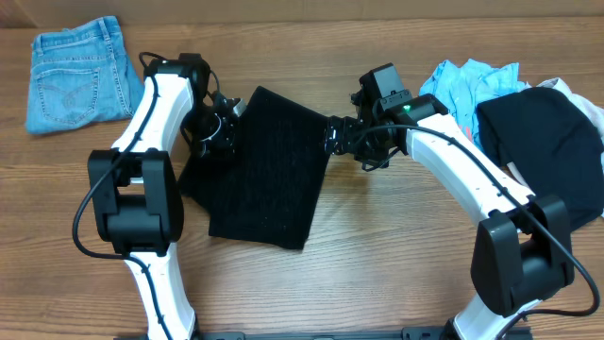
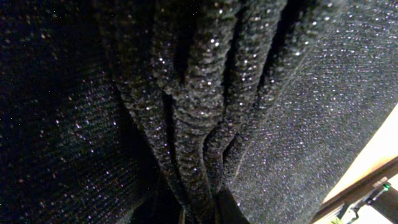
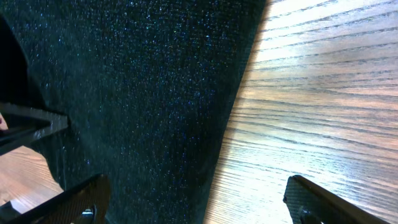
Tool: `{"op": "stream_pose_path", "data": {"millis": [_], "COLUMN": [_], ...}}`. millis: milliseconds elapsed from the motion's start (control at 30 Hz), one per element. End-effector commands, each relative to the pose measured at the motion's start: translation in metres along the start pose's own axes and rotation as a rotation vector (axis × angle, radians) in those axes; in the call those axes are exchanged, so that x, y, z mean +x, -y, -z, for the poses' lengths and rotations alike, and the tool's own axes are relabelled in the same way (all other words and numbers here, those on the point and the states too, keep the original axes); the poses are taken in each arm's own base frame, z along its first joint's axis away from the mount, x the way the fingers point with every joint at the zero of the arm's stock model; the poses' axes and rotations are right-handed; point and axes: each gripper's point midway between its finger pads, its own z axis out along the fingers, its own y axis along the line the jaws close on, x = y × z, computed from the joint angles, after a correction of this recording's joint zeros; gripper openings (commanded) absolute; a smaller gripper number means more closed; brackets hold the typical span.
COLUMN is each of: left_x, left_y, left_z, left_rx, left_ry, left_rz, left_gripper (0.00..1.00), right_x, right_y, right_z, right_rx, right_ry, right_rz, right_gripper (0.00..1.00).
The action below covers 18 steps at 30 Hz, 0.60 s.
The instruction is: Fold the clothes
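A black sparkly knit garment (image 1: 269, 175) is partly lifted off the middle of the wooden table, partly folded. My left gripper (image 1: 219, 130) is at its upper left edge and is shut on a bunched fold of the garment (image 2: 205, 124), which fills the left wrist view. My right gripper (image 1: 342, 137) is at the garment's upper right edge, open, its fingers (image 3: 193, 202) straddling the cloth edge (image 3: 155, 93) with bare table on one side.
Folded blue jeans (image 1: 75, 74) lie at the far left. A pile of clothes sits at the right: a light blue piece (image 1: 467, 85) and a large black piece (image 1: 543, 142). Bare wood (image 1: 377, 255) lies in front.
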Motion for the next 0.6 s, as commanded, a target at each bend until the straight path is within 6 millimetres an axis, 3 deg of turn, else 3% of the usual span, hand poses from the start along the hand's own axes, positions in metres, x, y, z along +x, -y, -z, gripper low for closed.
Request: {"op": "stream_pose_path", "data": {"millis": [0, 100, 367, 467, 567], "left_x": [-0.013, -0.018, -0.014, -0.013, -0.01], "left_y": [0.017, 0.03, 0.021, 0.021, 0.004], "left_z": [0.032, 0.064, 0.085, 0.108, 0.12], "left_rx": [0.013, 0.002, -0.1, -0.161, -0.258], "left_ry": [0.043, 0.088, 0.098, 0.128, 0.143], "left_rz": [0.003, -0.004, 0.037, 0.044, 0.116], "left_gripper": [0.04, 0.04, 0.04, 0.04, 0.04], "right_x": [-0.007, -0.008, -0.008, -0.008, -0.008], "right_y": [-0.009, -0.008, -0.008, -0.008, -0.007], "right_z": [0.013, 0.013, 0.013, 0.013, 0.013], "right_rx": [-0.019, -0.011, -0.011, -0.011, -0.01], "right_ry": [0.043, 0.047, 0.046, 0.046, 0.046], "right_rz": [0.024, 0.024, 0.024, 0.024, 0.023], "right_gripper": [0.94, 0.94, 0.94, 0.94, 0.94]}}
